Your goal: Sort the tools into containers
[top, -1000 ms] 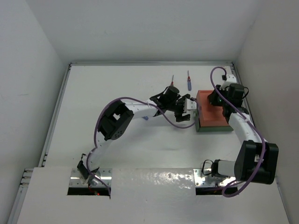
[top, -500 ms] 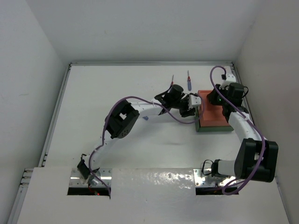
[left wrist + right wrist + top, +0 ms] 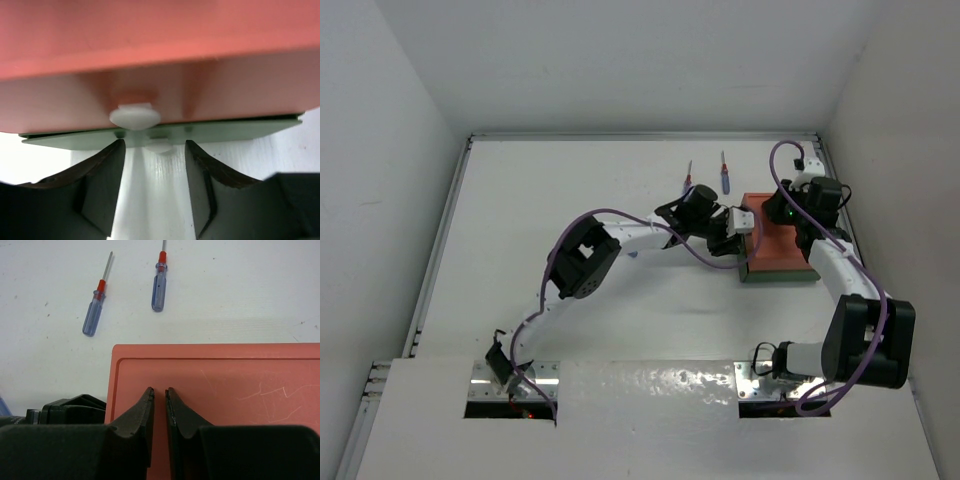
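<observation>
Left jaws neared orange tray (image 3: 160, 30), green tray (image 3: 240, 131) beneath

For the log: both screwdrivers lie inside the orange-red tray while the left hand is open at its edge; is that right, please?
Not quite: the right wrist view shows both screwdrivers on the table beyond the orange-red tray, not inside it. The left hand is indeed open at its edge.

no text or labels legible anywhere

Left gripper (image 3: 155, 150) about half open; right gripper (image 3: 160, 392) fingers nearly together.
</observation>
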You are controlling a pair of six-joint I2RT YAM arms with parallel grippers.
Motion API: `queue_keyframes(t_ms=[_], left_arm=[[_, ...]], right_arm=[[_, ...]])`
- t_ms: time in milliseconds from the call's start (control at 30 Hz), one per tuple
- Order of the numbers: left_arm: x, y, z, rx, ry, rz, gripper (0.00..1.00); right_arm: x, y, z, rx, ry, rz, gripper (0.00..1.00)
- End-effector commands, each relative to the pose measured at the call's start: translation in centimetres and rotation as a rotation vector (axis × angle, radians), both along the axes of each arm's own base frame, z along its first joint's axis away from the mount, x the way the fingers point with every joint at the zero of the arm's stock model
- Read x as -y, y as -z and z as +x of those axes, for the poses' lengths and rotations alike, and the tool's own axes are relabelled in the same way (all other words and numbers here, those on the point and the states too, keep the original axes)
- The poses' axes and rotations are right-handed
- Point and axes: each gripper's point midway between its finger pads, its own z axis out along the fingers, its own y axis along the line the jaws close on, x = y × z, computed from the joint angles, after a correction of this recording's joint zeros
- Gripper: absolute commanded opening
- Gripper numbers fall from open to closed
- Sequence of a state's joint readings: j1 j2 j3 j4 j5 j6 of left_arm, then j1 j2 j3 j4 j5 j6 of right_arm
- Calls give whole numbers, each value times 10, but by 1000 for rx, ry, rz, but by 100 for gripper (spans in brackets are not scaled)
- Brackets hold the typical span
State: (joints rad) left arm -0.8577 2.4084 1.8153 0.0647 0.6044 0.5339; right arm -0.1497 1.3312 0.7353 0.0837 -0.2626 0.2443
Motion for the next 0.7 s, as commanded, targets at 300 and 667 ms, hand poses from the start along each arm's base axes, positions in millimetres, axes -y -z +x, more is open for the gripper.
queue_keyframes(t_ms=[300,667], left_arm=[[19,-12,6,7,9,-22,27],[16,-2,15,-9,-51,37,35]], right_arm=[[-8,98,-79,-444,15,42,15],[-8,97,-73,-439,19,45,15]])
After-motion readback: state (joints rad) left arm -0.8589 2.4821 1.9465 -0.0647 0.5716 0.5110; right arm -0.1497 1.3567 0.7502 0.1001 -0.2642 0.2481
